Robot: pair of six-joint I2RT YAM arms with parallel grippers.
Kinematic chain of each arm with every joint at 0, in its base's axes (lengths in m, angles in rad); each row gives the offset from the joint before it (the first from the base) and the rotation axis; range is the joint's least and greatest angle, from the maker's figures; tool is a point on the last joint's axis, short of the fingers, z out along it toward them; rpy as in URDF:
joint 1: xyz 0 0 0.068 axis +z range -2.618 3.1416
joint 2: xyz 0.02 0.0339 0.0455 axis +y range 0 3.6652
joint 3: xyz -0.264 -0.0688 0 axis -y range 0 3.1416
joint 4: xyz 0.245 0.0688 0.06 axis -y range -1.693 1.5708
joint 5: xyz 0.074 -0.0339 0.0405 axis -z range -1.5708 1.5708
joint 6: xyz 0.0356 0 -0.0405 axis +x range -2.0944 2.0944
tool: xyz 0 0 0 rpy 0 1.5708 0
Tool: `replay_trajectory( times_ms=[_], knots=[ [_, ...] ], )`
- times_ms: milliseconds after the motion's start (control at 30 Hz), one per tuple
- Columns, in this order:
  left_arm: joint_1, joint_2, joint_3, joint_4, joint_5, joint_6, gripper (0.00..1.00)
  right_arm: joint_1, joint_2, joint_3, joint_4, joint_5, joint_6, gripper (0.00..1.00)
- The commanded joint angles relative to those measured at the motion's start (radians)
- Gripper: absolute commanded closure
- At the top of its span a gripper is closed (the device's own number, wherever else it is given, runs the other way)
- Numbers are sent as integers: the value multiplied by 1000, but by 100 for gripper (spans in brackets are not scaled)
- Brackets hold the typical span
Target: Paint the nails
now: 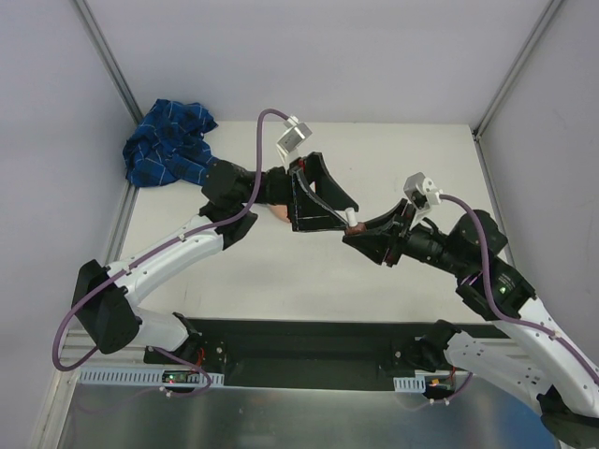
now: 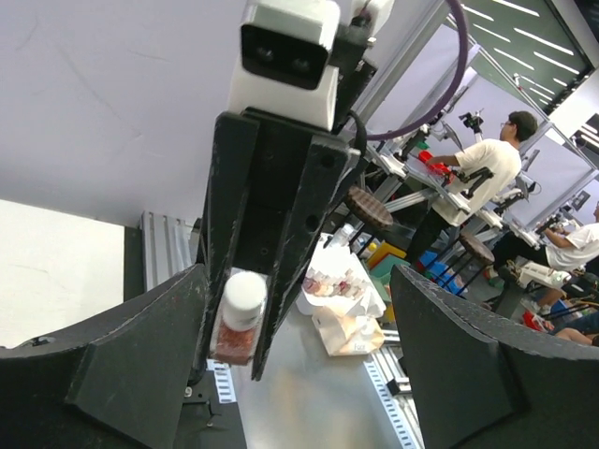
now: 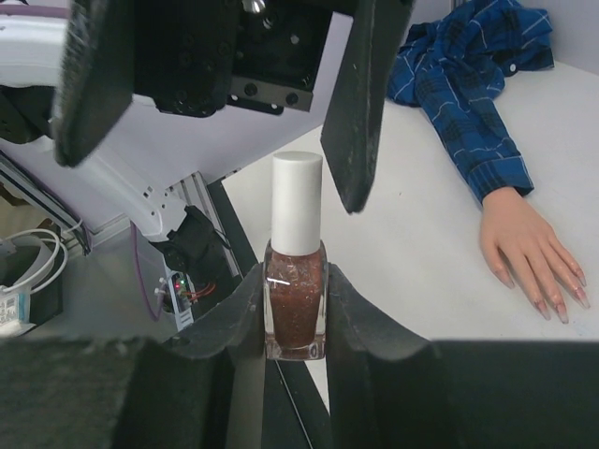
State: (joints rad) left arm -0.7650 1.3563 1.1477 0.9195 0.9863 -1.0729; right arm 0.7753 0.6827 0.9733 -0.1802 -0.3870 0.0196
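right gripper [image 3: 295, 327] pinches the bottle [image 3: 297, 281] by its body; left gripper [image 2: 299, 365] stands wide open around the cap [image 3: 297, 201] (gripping nothing). the nails [image 3: 552, 304], on the hand [image 3: 522, 241] lying on the table [image 3: 412, 271], are well apart from both.

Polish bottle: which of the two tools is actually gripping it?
The right tool, shut on the bottle at its glass body. The left tool is open, its fingers straddling the white cap.

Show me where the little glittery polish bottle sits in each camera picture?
Top external: polish bottle mid-picture, where the two arms meet.
Left wrist: bottle low, left of centre, white cap up.
Right wrist: bottle centre, upright, white cap up.
Shared landmark: the right gripper clamped on it.
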Motion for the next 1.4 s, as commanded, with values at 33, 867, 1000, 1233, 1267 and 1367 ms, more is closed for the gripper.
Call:
replay_trajectory(
  times_ms=[33, 867, 1000, 1233, 1267, 1367],
  knots=[
    [-5, 7, 43, -5, 9, 51, 22, -5, -9, 48, 100, -27, 17, 100],
    [-158, -35, 188, -655, -378, 431, 100, -11, 8, 56, 91, 109, -73, 100],
    [-316, -33, 300, -1012, -1110, 443, 100, 152, 81, 87, 19, 660, -269, 100],
    [-342, 73, 423, -1085, -1270, 373, 100, 302, 163, 51, 228, 915, -385, 100],
    [-342, 85, 431, -1084, -1270, 378, 100, 292, 155, 50, 228, 859, -376, 100],
    [-341, 84, 438, -1084, -1273, 373, 100, 243, 140, 44, 217, 728, -327, 100]
  ],
)
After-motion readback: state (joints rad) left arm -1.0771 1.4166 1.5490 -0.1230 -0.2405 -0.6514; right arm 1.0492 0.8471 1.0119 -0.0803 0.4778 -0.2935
